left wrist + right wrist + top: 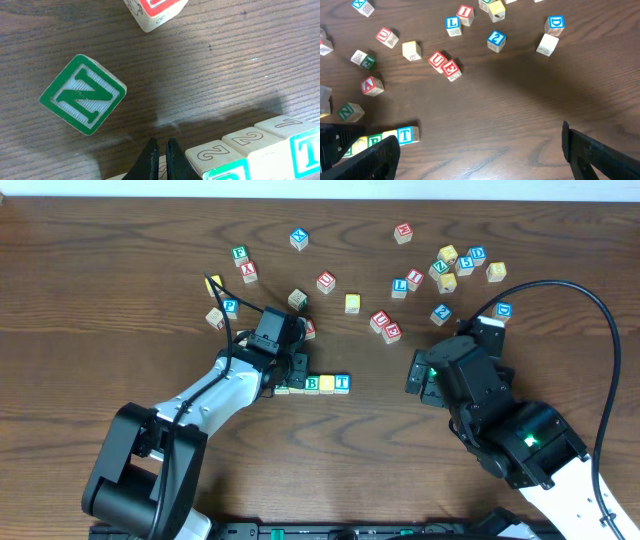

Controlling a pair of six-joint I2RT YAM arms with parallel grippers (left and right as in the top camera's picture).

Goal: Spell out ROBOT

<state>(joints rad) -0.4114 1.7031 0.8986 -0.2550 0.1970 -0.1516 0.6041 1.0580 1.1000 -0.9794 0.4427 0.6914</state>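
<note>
Black left fingers (162,161) were clenched on nothing, tips down at the left end of the row, over a cube they mostly hid. I took it for a nudge to square the line, not a lift. Outward from them ran the green B (312,384), a yellow cube (327,383) and the blue T (342,382), touching, mid-table (150,310). The green N (82,94) lay askew nearby, unused. Right fingers (413,375) hung spread and empty, well apart, probably kept clear.
</note>
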